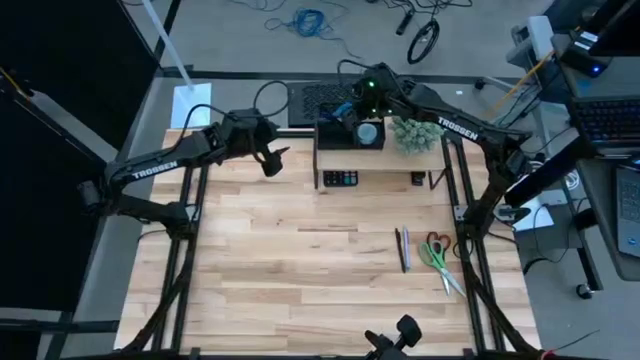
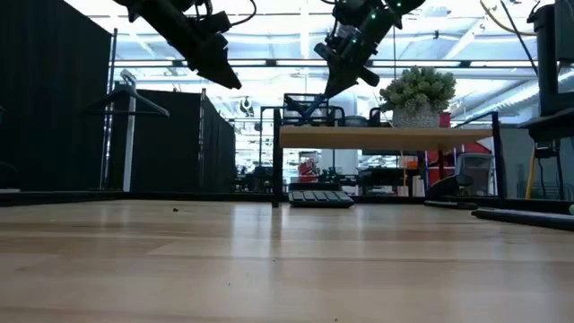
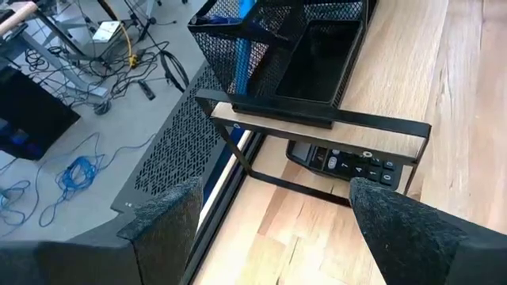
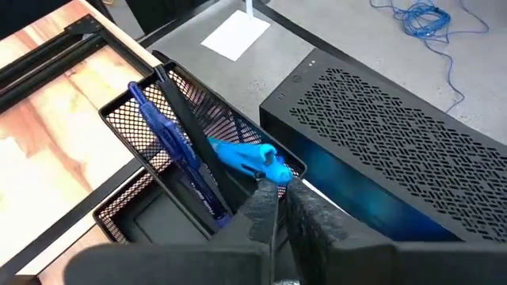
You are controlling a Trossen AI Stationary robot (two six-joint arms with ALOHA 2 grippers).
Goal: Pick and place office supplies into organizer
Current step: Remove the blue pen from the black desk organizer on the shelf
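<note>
On the counter (image 1: 300, 270) lie two pens (image 1: 403, 248) and one scissors (image 1: 438, 255); right gripper (image 4: 279, 190) jaws clench one pen over the half-hidden organizer (image 4: 127, 119), left gripper (image 3: 269, 222) jaws released.

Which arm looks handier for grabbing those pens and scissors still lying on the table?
Probably the right. The pens and scissors lie on the table's right side, under the right arm. The right gripper hangs over the organizer; the left gripper, open, hovers far off on the left.
</note>
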